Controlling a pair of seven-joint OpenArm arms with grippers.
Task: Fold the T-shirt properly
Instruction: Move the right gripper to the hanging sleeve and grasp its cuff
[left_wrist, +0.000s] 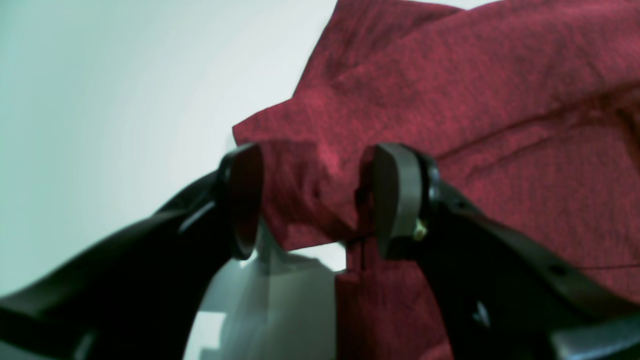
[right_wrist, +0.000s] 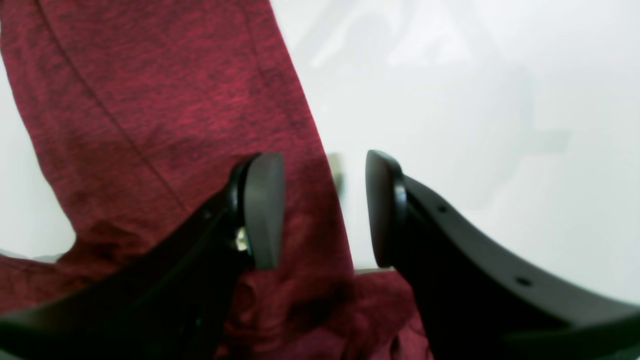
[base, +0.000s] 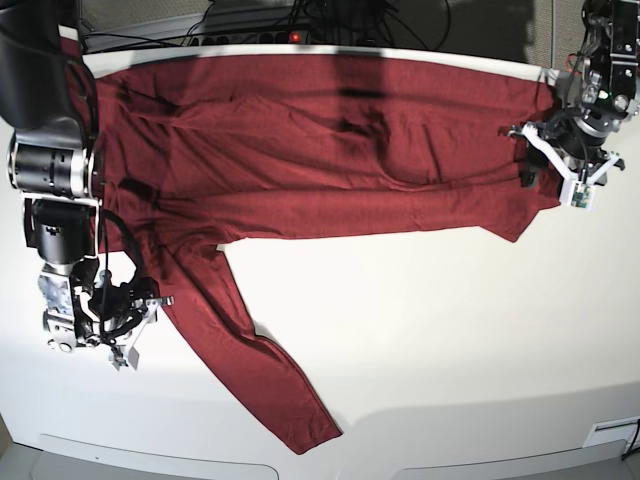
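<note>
So the big item in front of us is the long-sleeved shirt, plain dark red, spread in a wide, wrinkly band across the far part of the pale table, with one sleeve running out toward the near edge on our right-arm side. That sleeve is pretty straight along its lower half and kinda bunched up where it meets the body. Over at the left-arm end there's a short corner of fabric poking out past the lower edge of the shirt. Our right gripper has its claw apart, over the sleeve's edge, one finger above the red cloth and the other mostly above bare table, nothing pinched. Our left gripper has its claw apart too, lined up over that short corner, with fabric visible between the fingers but not clamped. Can't really tell from these views whether either fingertip is actually touching the cloth, tbh.
</note>
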